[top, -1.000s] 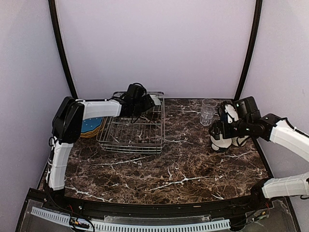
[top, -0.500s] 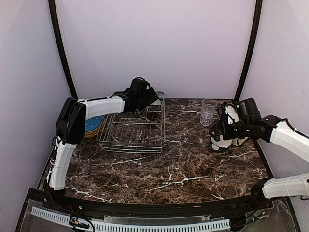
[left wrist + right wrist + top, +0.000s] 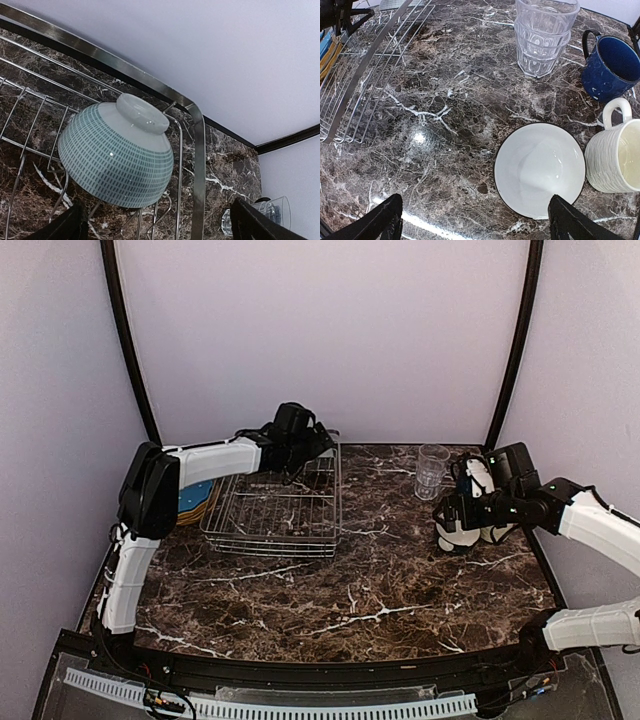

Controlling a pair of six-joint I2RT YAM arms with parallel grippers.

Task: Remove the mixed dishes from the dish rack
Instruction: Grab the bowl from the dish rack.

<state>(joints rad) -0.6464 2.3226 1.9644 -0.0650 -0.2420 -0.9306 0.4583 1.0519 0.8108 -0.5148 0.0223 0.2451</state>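
While the teal-patterned bowl [image 3: 116, 152] leans foot-up in the 1 o'clock corner of the dish rack [image 3: 199, 165], the left tool [image 3: 159, 222] hovers open before it. I judge the reach is in hand; next, close on its rim. The right tool [image 3: 475, 215] hangs open above the tabletop [image 3: 445, 125] at 3 o'clock.

Lab booth: blank walls [image 3: 330, 330], marble table [image 3: 400, 580]

the dark marble table [image 3: 380, 580] bears a wire rack [image 3: 270, 522] with plates [image 3: 192, 502] beside it at left, and stacked glasses [image 3: 545, 35], blue mug [image 3: 610, 67], white bowl [image 3: 539, 170], cream mug [image 3: 617, 155] at right.
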